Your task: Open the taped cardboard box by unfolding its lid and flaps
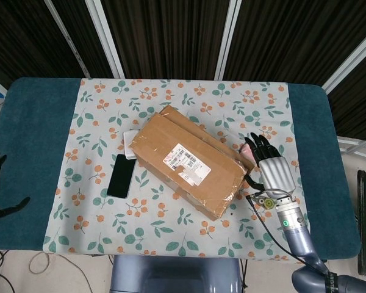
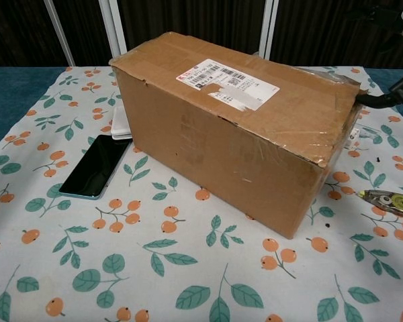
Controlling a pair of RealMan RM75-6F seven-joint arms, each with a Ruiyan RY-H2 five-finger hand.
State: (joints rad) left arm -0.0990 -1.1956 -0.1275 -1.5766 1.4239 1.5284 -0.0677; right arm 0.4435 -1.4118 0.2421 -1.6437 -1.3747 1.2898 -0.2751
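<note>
This looks like a robotics lab set up for trials, not anyone's home. The table [image 1: 33,128] wears a teal cover with a floral cloth [image 1: 97,220] printed with oranges and leaves laid over it. Behind it stands a dark ribbed wall [image 1: 171,36] crossed by pale metal struts [image 1: 226,36]. Loose cables [image 1: 39,262] trail on the floor by the table's near edge

- The cardboard box [image 1: 191,161] fills the cloth's middle.
- A phone [image 1: 119,175] and white case [image 1: 131,143] crowd its left side.
- A tape dispenser [image 2: 388,201] lies right.
</note>
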